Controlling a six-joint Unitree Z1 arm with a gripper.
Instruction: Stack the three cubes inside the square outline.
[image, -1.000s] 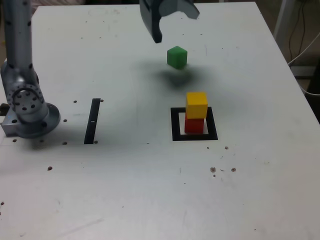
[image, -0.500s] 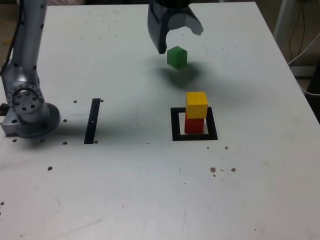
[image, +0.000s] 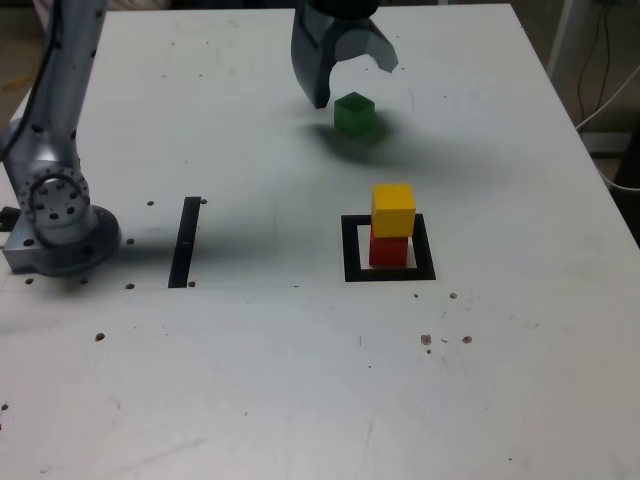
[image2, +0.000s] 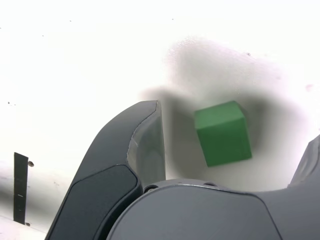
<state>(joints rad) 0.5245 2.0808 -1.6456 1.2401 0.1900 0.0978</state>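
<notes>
Green cube (image2: 223, 134) pickup is in hand: your jaws stand wide apart above it, gripping nothing. Align both fingers around the cube, lower, then close.

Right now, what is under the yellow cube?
The red cube shows below the yellow cube, inside the square outline. The yellow one hides the red one's top, but their side edges show that they meet roughly squarely.
</notes>
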